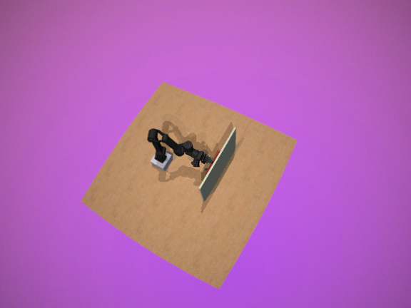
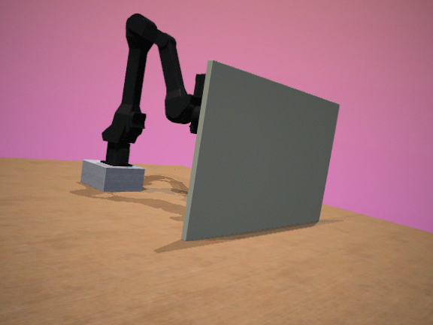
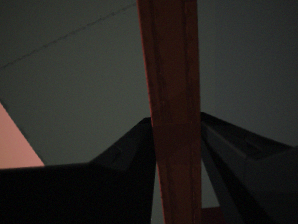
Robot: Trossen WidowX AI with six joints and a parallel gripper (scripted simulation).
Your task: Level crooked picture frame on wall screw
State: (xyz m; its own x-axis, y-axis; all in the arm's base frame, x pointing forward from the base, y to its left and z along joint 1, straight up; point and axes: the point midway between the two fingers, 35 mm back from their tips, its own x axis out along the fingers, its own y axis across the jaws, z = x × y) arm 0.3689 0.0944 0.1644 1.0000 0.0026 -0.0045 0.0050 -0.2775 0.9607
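The red picture frame (image 1: 215, 155) (image 3: 171, 60) is at the robot's side of the grey wall panel (image 1: 222, 162) (image 2: 259, 158) (image 3: 90, 95). In the wrist view one red bar of it runs from top to bottom, leaning slightly. My gripper (image 1: 212, 162) (image 3: 176, 120) is shut on this bar, with one dark finger on each side. Another small red part of the frame shows at the bottom of the wrist view. In the exterior view the panel hides the frame and the fingers. The screw and the notched strip are hidden. I cannot tell how level the frame is.
The panel stands upright on the wooden table top (image 1: 171, 214) (image 2: 225, 286). The arm's pale base block (image 1: 161, 162) (image 2: 124, 178) stands on the robot's side of it. The arm (image 1: 173, 144) (image 2: 173, 71) reaches from there to the panel.
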